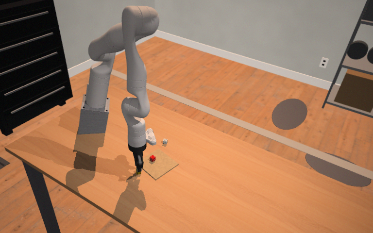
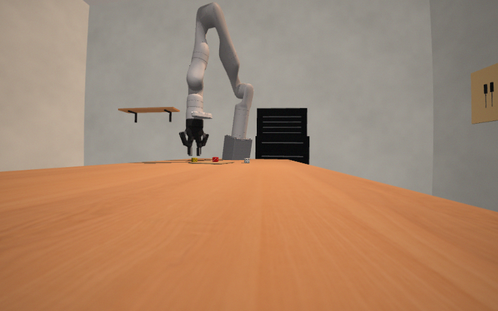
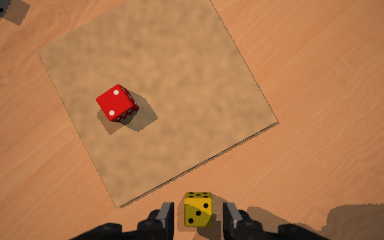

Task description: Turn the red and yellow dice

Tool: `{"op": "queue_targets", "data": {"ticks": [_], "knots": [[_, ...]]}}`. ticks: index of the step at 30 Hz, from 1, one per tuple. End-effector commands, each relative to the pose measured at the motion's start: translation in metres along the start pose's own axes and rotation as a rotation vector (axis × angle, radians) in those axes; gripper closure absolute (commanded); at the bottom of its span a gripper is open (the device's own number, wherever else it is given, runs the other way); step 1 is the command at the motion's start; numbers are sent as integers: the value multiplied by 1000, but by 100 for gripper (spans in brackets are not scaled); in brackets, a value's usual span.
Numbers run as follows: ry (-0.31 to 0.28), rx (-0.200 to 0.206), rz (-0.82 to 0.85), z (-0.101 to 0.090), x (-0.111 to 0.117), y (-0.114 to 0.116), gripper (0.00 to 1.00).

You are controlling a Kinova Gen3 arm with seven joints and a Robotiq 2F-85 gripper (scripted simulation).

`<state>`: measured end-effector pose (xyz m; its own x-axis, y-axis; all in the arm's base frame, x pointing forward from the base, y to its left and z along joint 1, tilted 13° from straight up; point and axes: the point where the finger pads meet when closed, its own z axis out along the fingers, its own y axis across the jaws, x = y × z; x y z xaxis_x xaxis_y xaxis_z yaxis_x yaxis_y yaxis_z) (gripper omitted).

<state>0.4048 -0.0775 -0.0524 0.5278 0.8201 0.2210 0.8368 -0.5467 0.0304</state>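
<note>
The red die (image 1: 152,158) (image 2: 215,159) (image 3: 116,103) sits on the tan mat (image 1: 166,164) (image 3: 200,65), with 2 on top in the wrist view. The yellow die (image 1: 139,173) (image 2: 194,159) (image 3: 198,211) rests on the table just off the mat's edge, with 3 on top. The white die (image 1: 164,141) (image 2: 246,160) (image 3: 4,8) stands on the table beyond the mat; the wrist view cuts it off. My gripper (image 1: 139,170) (image 2: 194,151) (image 3: 198,217) points down, partly open and empty. Its fingertips are a little above the yellow die, one to each side, with gaps.
The mat lies flat on the wooden table (image 1: 220,186) (image 2: 257,227). The arm's grey base block (image 1: 93,121) (image 2: 237,148) stands on the table behind the dice. The table's front edge runs across the lower left of the top view.
</note>
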Motion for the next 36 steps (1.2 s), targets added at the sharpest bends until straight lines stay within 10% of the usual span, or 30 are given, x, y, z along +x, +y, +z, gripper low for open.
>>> {"op": "queue_targets", "data": {"ticks": [1,36], "knots": [[0,-1,0,-1,0,1,65],[0,-1,0,23,0,1,65]]}}
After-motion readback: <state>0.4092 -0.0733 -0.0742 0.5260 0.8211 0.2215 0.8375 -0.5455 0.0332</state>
